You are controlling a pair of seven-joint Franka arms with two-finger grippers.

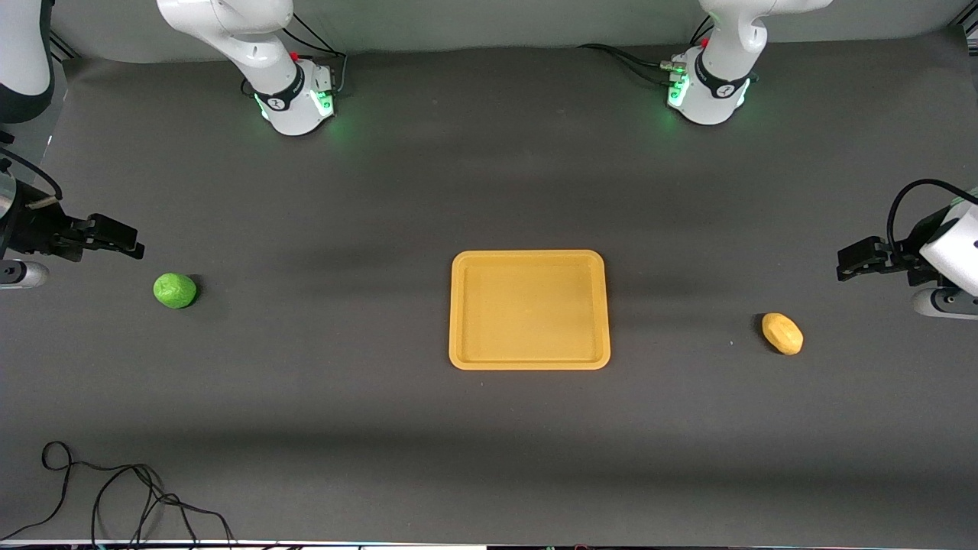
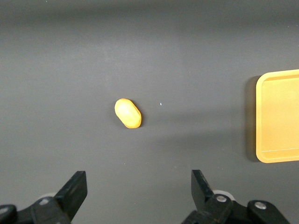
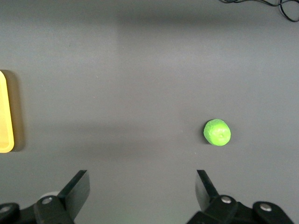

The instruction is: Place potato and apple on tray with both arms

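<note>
Both hands are hanging apart-fingered and empty at the approach stage — the left hand [image 1: 844, 267] near the potato [image 1: 782, 334], the right hand [image 1: 136, 246] near the apple [image 1: 175, 290], the tray [image 1: 529, 258] sitting bare mid-worktop [image 1: 489, 458] — so each is needing, by my judgement, to descend over its item.

2 white arms [image 1: 260, 46], green-lit bases [image 1: 302, 107], black tools [image 1: 103, 233]
</note>
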